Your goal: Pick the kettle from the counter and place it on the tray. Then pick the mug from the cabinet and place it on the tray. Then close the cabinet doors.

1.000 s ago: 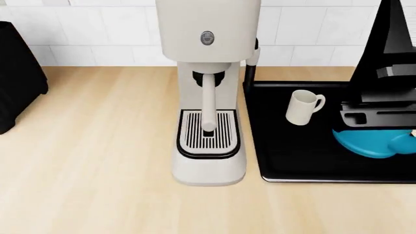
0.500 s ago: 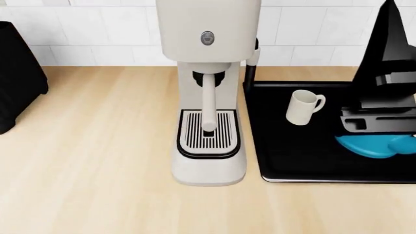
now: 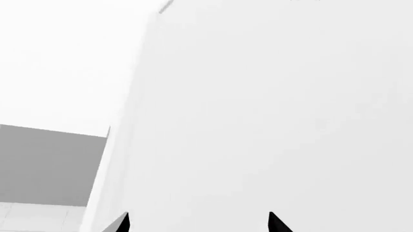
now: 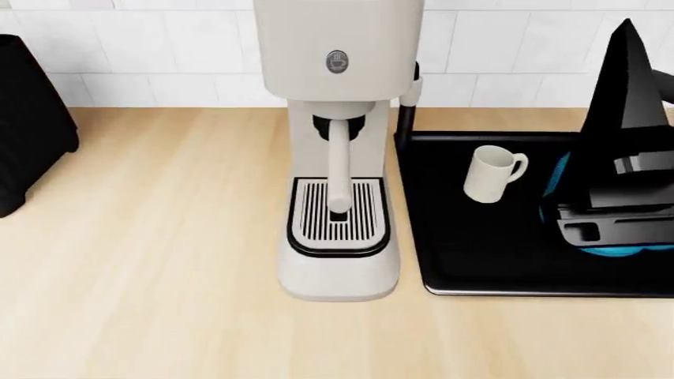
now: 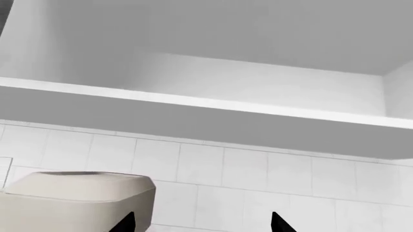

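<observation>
The cream-white mug point(image 4: 493, 174) stands upright on the black tray point(image 4: 474, 245), at its back left. The teal kettle point(image 4: 552, 197) sits on the tray's right part, mostly hidden behind my black right arm point(image 4: 623, 142). In the right wrist view, my right gripper point(image 5: 201, 223) is open and empty, facing the open cabinet's shelf point(image 5: 193, 111) above the tiled wall. In the left wrist view, my left gripper point(image 3: 200, 224) is open and empty, close to a plain white panel point(image 3: 271, 121). The left gripper is outside the head view.
A cream coffee machine point(image 4: 337, 158) with a slotted drip grate point(image 4: 337, 212) stands on the blond wood counter point(image 4: 158, 260), just left of the tray. Its top also shows in the right wrist view point(image 5: 77, 203). A black appliance point(image 4: 27, 134) sits at the far left.
In the head view my right arm has shifted nearer and now covers most of the kettle. The mug, tray and coffee machine have not moved.
</observation>
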You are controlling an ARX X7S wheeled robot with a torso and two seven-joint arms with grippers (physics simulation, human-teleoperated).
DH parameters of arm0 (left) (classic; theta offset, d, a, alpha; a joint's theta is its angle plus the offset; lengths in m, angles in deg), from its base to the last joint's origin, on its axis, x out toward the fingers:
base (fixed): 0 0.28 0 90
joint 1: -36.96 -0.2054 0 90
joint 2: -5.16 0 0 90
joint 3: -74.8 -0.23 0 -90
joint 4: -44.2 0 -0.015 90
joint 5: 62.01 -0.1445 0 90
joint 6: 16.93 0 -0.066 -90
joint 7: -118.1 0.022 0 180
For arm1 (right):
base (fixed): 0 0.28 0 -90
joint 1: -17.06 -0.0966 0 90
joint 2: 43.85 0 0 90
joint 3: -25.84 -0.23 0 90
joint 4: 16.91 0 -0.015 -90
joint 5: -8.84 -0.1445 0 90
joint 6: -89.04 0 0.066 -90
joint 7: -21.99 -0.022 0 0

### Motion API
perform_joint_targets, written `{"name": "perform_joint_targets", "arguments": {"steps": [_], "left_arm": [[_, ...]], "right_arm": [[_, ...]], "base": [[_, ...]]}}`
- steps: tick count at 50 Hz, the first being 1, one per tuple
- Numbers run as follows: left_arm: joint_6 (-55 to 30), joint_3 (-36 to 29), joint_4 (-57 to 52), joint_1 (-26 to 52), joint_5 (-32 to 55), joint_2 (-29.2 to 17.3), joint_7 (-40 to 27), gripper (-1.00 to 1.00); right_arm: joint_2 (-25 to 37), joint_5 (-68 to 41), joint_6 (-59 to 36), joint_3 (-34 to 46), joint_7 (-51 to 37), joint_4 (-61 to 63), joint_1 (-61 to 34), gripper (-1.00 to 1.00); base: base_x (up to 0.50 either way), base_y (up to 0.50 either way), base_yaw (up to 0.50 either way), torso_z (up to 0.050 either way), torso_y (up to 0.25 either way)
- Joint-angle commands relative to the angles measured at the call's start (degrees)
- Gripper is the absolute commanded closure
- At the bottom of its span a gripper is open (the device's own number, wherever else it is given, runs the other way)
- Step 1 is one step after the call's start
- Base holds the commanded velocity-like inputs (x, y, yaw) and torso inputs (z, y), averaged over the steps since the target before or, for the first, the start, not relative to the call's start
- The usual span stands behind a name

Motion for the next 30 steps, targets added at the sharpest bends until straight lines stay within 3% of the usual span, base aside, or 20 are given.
{"name": "perform_joint_targets", "arguments": {"steps": [1, 15, 30], "left_arm": [[1.03, -2.87, 4.48, 1.22, 10.34, 5.30, 4.78, -1.00], [9.02, -17.07, 16.02, 0.10, 5.26, 4.56, 4.19, -1.00], [12.20, -25.23, 20.78, -5.10, 2.43, 3.49, 6.85, -1.00]], "right_arm": [[-1.56, -3.17, -2.54, -3.40, 0.01, 0.00, 0.61, -1.00], [-2.14, -7.58, -4.43, -7.93, 0.01, 0.00, 1.36, -1.00], [2.33, -9.51, -0.90, -6.87, 0.00, 0.00, -2.47, -1.00]], "base": [[0.00, 0.00, 0.00, 0.000, 0.000], [0.00, 0.00, 0.00, 0.000, 0.000], [0.00, 0.00, 0.00, 0.000, 0.000]]}}
